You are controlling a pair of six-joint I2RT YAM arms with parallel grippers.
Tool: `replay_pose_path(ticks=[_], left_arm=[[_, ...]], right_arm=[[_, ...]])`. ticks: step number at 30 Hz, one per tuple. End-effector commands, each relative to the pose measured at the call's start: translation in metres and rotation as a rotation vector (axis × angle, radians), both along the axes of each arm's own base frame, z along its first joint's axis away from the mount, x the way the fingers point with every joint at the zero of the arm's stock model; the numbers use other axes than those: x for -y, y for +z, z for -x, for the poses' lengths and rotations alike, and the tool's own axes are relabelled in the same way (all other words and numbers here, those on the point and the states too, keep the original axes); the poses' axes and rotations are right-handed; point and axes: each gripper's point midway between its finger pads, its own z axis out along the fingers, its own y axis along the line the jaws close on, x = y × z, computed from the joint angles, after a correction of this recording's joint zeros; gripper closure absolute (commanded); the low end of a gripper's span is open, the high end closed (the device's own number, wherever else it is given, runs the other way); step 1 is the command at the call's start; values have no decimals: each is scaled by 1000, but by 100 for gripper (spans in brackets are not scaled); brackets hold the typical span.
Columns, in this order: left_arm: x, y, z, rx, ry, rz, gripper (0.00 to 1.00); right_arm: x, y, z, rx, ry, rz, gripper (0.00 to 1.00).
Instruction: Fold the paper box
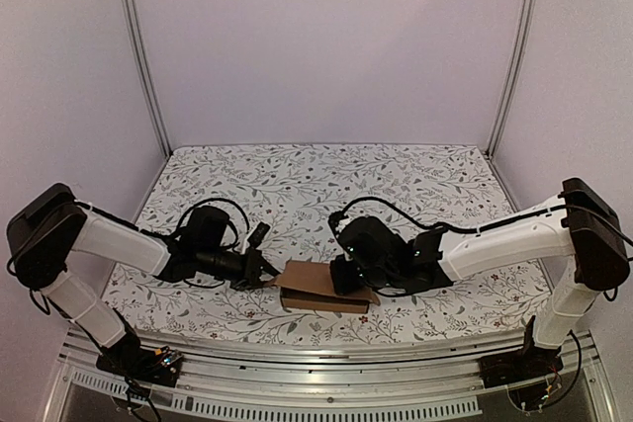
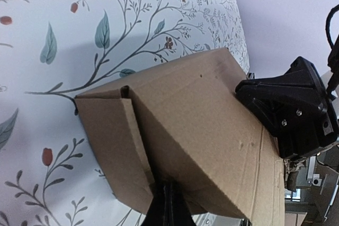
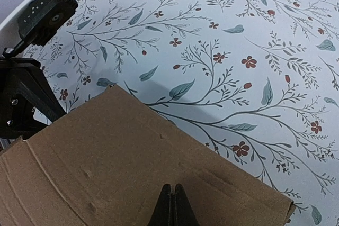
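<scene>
The paper box [image 1: 321,290] is a plain brown carton lying on the floral table near the front edge. My left gripper [image 1: 269,272] is shut, and its tips [image 2: 168,186] push into the box's left end, in the gap between an end flap [image 2: 114,141] and the top panel [image 2: 212,109]. My right gripper [image 1: 346,280] is shut too. Its closed tips [image 3: 173,188] rest on the box's top panel [image 3: 116,157] with nothing between them. The box's right end shows past the right gripper.
A floral cloth [image 1: 326,185] covers the table. Metal posts [image 1: 143,56] and pale walls close in the back corners. A metal rail [image 1: 326,358] runs along the near edge. The left arm's black wrist [image 3: 24,96] shows beside the box.
</scene>
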Motion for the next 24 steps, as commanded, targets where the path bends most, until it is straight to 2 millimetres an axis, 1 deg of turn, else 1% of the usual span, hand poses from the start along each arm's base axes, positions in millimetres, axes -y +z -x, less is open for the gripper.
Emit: replay_pose_path(ticks=[1, 6, 13, 19, 24], left_arm=[[6, -1, 1, 11, -14, -14, 100], [5, -1, 2, 12, -14, -22, 100], [4, 13, 1, 31, -17, -23, 100], [-9, 20, -3, 55, 11, -72, 100], [-19, 22, -1, 61, 17, -96, 100]], right_arm=[[-2, -9, 5, -2, 12, 35, 100], [-4, -18, 11, -3, 16, 57, 100], [-2, -32, 15, -7, 7, 89, 100], [2, -32, 14, 2, -3, 95, 100], [1, -27, 13, 13, -2, 90, 100]])
